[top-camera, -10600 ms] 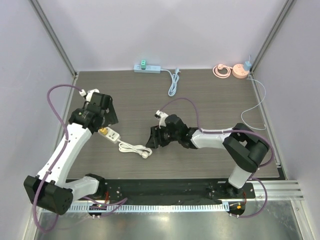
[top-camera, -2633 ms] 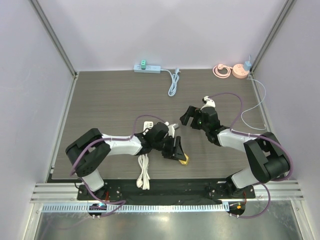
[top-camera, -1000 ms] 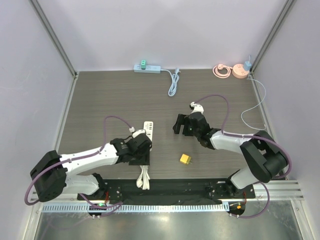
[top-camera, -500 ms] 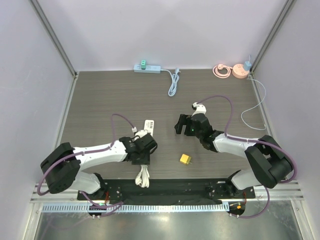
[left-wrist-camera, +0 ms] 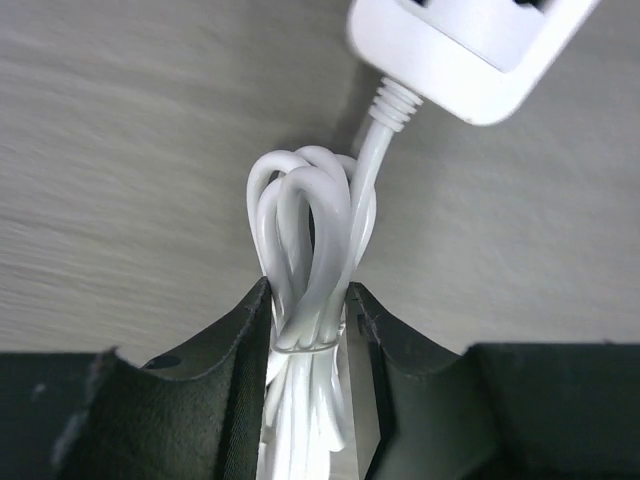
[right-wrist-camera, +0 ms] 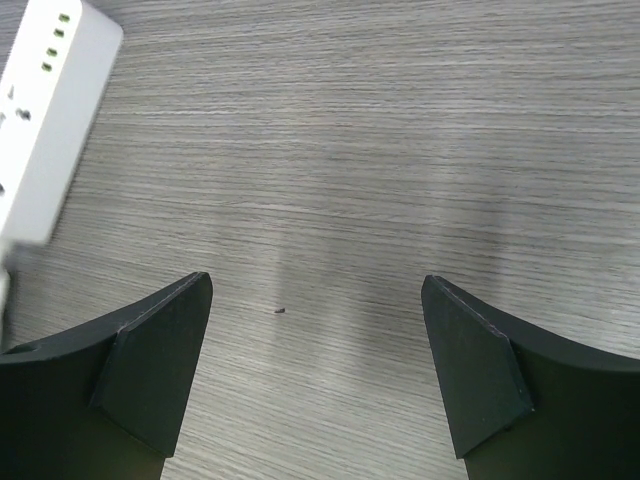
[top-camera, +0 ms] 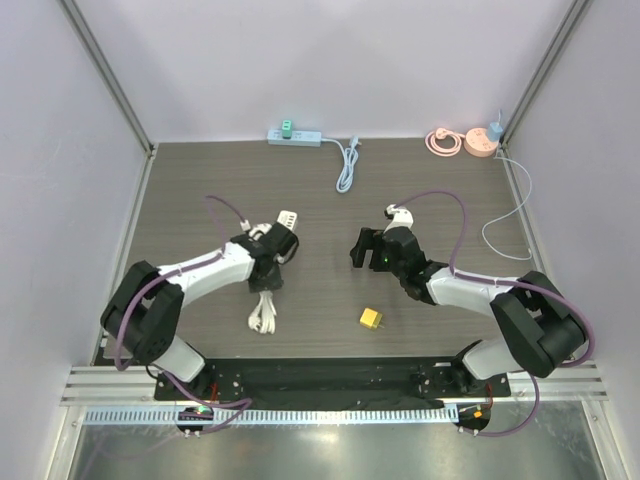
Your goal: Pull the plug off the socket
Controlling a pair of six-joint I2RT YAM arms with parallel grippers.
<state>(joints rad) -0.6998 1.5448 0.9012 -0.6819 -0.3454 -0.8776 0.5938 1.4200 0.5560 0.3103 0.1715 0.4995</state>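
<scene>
The white socket strip (top-camera: 287, 220) lies left of centre, and its end shows in the left wrist view (left-wrist-camera: 470, 45). Its tied white cord bundle (top-camera: 264, 312) trails toward the front. My left gripper (top-camera: 266, 276) is shut on that cord bundle (left-wrist-camera: 300, 230), with a jaw pressing each side just below the loops (left-wrist-camera: 308, 300). The yellow plug (top-camera: 371, 318) lies loose on the table, apart from the strip. My right gripper (top-camera: 364, 250) hovers open over bare table (right-wrist-camera: 315, 300), with the strip's edge (right-wrist-camera: 50, 110) at its upper left.
A second power strip with a green plug (top-camera: 293, 136) and its light blue cord (top-camera: 347, 163) lie by the back wall. A pink round socket (top-camera: 470, 143) sits in the back right corner. A thin white cable (top-camera: 510, 215) runs along the right edge.
My left gripper has narrowed onto the cord bundle and swung left and back. The socket strip and cord moved with it, away from the yellow plug. The right arm moved right earlier.
</scene>
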